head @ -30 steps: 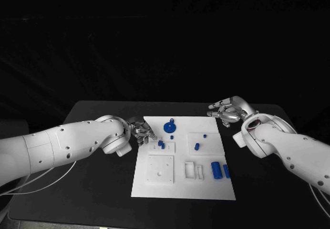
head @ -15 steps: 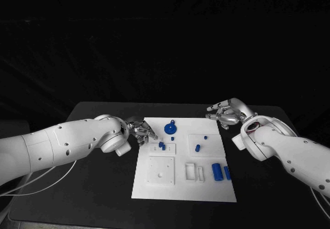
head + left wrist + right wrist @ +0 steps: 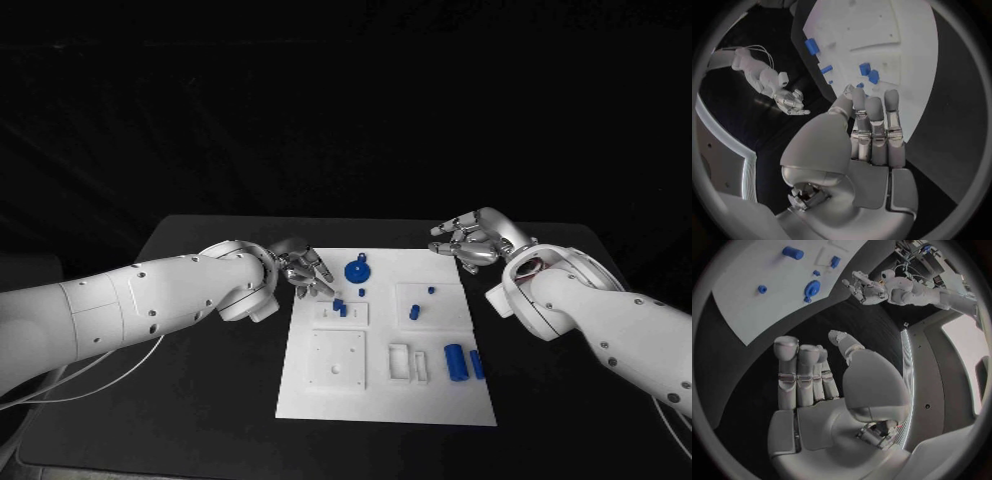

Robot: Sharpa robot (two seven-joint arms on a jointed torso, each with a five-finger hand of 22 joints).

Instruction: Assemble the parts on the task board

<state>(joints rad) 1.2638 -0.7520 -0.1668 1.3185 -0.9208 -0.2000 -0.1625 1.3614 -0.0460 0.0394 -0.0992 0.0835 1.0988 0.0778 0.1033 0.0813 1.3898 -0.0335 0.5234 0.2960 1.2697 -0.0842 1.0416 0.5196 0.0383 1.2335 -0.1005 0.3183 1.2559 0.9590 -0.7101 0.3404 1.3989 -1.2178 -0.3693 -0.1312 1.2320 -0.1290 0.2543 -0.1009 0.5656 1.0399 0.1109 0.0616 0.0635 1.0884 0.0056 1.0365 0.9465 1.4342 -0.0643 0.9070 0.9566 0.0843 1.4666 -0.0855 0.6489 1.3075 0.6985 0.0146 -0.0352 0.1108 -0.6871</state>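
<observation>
**Left hand shifts inward over the board's far-left corner**

Since a second ago, the left hand (image 3: 302,267) has moved a little further over the task board (image 3: 387,390), its fingertips now above the small raised square where two short blue pegs (image 3: 338,305) stand; the right hand (image 3: 472,238) has drifted slightly toward the board's far right corner.

Taking the task board as the landmark and reading from its left side: the left hand reaches in over its far-left edge, fingers held straight and close together in the left wrist view (image 3: 873,125), gripping nothing that can be seen. Whether a fingertip touches the pegs cannot be told. Just beyond the pegs, near the board's far edge, lies a blue round part (image 3: 356,267). Toward the board's near-left corner sits a white square plate (image 3: 339,356), and beside it a pair of white slotted blocks (image 3: 407,360). Right of centre, another blue peg (image 3: 414,309) stands on a raised square, and nearer the robot lie two blue cylinders (image 3: 462,359) side by side.

Off the board's far right corner, the right hand hovers above the black table (image 3: 577,400), fingers loosely curled and apart, empty.
</observation>
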